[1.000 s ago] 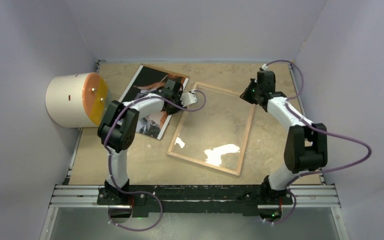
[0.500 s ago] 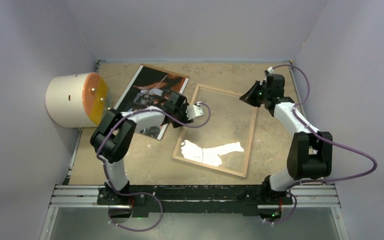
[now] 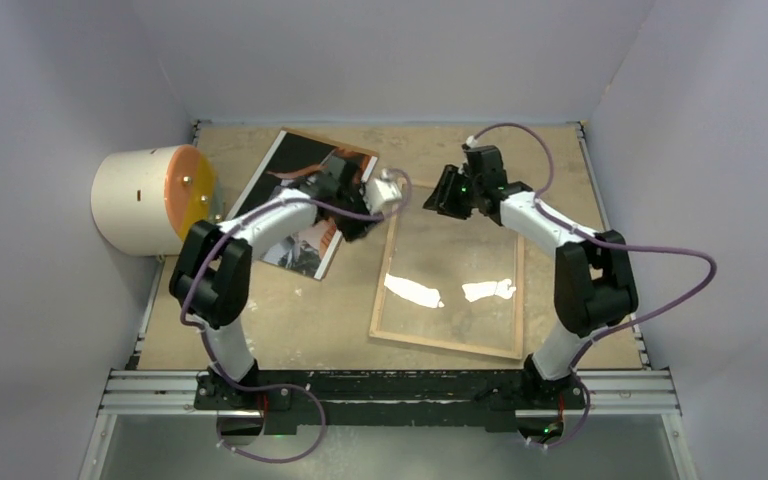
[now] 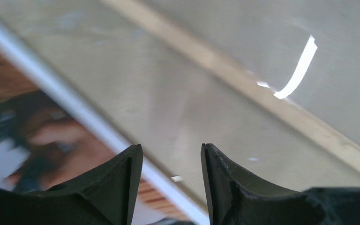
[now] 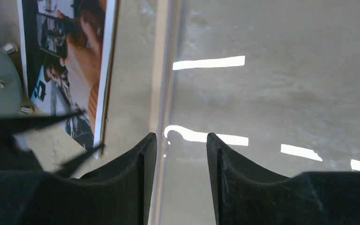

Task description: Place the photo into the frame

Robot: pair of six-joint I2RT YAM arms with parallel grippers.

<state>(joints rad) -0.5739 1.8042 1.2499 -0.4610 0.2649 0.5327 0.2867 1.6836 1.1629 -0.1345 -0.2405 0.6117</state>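
Observation:
The photo (image 3: 298,165) lies face up at the back left of the table, a dark print with reddish-orange tones. It also shows in the left wrist view (image 4: 37,136) and the right wrist view (image 5: 70,56). To its right, the frame (image 3: 445,345) lies flat, its wood-brown rim around a glass pane that reflects lights. My left gripper (image 3: 358,225) hovers open over the bare strip between the photo's right edge and the frame's rim (image 4: 225,70), with nothing between its fingers (image 4: 171,147). My right gripper (image 3: 433,207) stands open above the frame's far left corner, the frame's left edge (image 5: 161,70) running under its jaws (image 5: 181,136).
A white cylinder with an orange end face (image 3: 150,200) lies against the left wall, close to the photo's left corner. Purple walls close in the table on three sides. Bare table surface shows in front of the photo and to the right of the frame.
The frame has swung round and slid right, now nearly square to the table. My right gripper moved left to its far left corner and opened. My left gripper rose a little.

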